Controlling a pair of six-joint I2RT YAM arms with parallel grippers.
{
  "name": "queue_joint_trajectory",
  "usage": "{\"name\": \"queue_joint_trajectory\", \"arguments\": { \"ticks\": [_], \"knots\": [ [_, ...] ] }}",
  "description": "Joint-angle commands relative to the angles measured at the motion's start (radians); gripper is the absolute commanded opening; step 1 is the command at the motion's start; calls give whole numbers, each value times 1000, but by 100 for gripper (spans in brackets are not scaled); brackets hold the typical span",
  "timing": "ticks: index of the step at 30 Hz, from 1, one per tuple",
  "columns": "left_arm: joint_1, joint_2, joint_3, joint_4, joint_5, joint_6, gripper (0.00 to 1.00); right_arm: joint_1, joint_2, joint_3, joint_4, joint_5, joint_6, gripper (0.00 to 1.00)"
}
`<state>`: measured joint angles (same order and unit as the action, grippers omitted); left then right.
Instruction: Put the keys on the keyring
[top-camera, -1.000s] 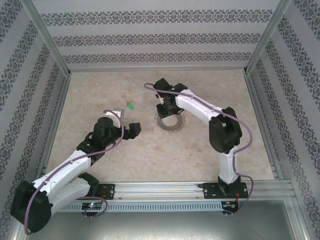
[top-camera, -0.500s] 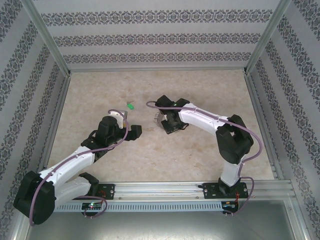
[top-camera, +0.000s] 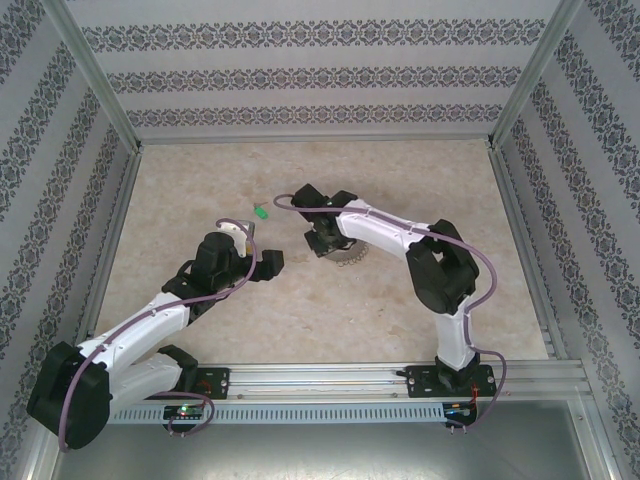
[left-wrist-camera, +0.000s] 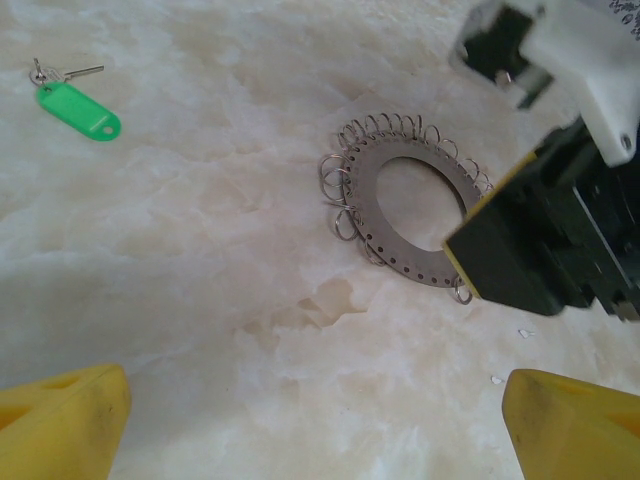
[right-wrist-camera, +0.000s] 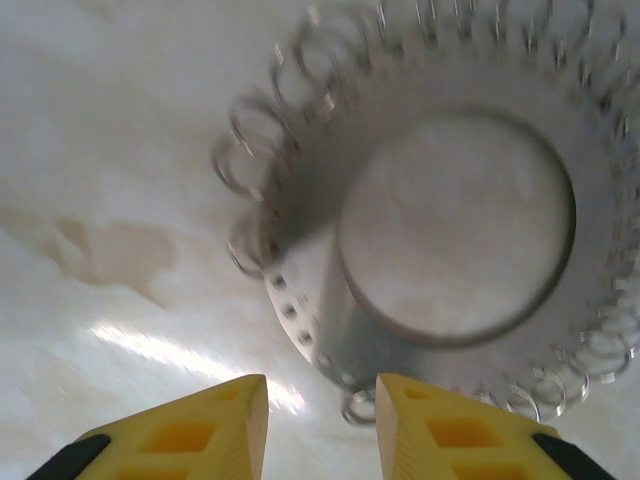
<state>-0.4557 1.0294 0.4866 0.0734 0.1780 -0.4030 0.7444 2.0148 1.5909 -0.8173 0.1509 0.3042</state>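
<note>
The table (top-camera: 330, 320) is carrying everything. The left gripper (top-camera: 258, 245) is being held above it, left of the middle and well away from the left edge. Its jaws are standing wide apart, and the yellow fingertips (left-wrist-camera: 575, 425) are being seen at the two bottom corners of the left wrist view. Nothing is being held or touched by them.

The right gripper (right-wrist-camera: 322, 432) is being held low over the middle of the table, at the rim of the keyring (left-wrist-camera: 368, 205). Its jaws are being kept apart by a narrow gap only, and bare table is being seen in this gap. Nothing is being clamped. One wire loop of the rim is lying just beside the tips, but whether it is being touched cannot be told.

The keyring is lying flat near the middle of the table, its broad face turned up. It is round, with a wide hole, so no long axis is being shown. Small wire loops are hanging all around its rim.

The key (left-wrist-camera: 78, 110) is lying flat, well apart from the keyring, toward the far left corner. In the left wrist view its long axis is running from upper left to lower right, with the metal end at the upper left.
</note>
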Motion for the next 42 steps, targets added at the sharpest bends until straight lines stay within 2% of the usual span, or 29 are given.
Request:
{"name": "queue_joint_trajectory", "arguments": {
  "ticks": [1, 6, 10, 16, 27, 32, 42],
  "knots": [
    [13, -14, -5, 25, -7, -3, 96, 9, 70, 100, -22, 21, -43, 34],
    [16, -32, -18, 15, -12, 0, 96, -1, 149, 196, -45, -46, -114, 33],
    [17, -44, -21, 12, -19, 2, 96, 7, 165, 210, -85, -54, -147, 33],
    [24, -16, -20, 29, -16, -1, 96, 49, 205, 229, -118, 60, -136, 34],
    [31, -44, -27, 9, -26, 4, 96, 57, 268, 259, -134, 128, -140, 31],
    [32, -46, -23, 8, -22, 6, 96, 57, 286, 260, -134, 141, -139, 27],
    [41, -62, -25, -1, -26, 10, 96, 56, 298, 269, -142, 179, -146, 12]
  ]
}}
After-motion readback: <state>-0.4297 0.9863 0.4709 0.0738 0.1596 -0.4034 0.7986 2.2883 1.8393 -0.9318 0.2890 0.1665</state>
